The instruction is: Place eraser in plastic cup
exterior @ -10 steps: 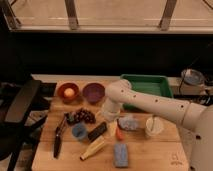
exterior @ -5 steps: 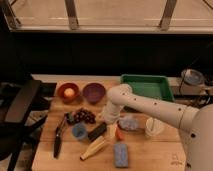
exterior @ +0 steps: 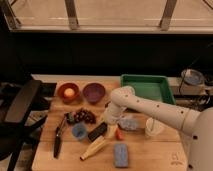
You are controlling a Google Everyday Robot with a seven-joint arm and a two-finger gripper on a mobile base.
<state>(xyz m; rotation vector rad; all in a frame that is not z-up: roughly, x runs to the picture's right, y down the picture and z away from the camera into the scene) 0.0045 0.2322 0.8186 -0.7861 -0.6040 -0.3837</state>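
The eraser (exterior: 97, 131) is a small black block lying flat on the wooden table, just right of the light-blue plastic cup (exterior: 79, 131). The cup stands upright in front of a bunch of dark grapes (exterior: 85, 116). My gripper (exterior: 106, 121) hangs from the white arm (exterior: 150, 107), which reaches in from the right. It sits just above and to the right of the eraser's upper end, very close to it. I cannot tell whether it touches the eraser.
An orange bowl (exterior: 68, 92) and a purple bowl (exterior: 93, 92) stand at the back, with a green tray (exterior: 147, 87) to their right. A white cup (exterior: 153, 127), a blue-grey sponge (exterior: 121, 154), a yellow banana-like object (exterior: 95, 147) and a knife (exterior: 58, 137) lie around the eraser.
My gripper has moved down, closer to the eraser. The eraser and the cup have not moved.
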